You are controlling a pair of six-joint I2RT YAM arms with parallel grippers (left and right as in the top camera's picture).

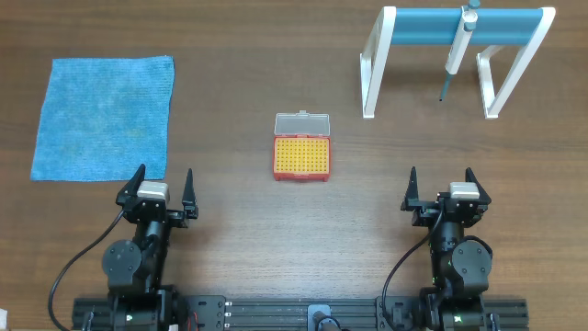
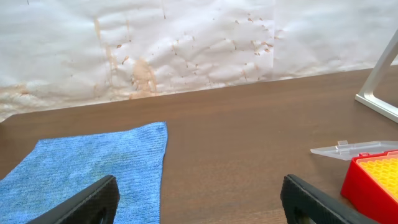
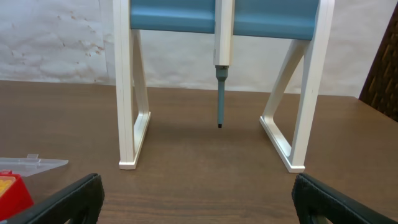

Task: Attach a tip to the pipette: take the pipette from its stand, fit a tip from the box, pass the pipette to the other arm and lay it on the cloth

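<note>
Wooden table (image 1: 230, 257) — cloth (image 1: 103, 118), tip box (image 1: 301, 156), stand (image 1: 423, 28)

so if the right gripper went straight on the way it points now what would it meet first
Likely the white and grey pipette hanging from the white stand with a blue bar: it sits straight ahead of the right gripper, between the stand's legs. Height is unclear, so the gripper might pass under its lower end.
</note>
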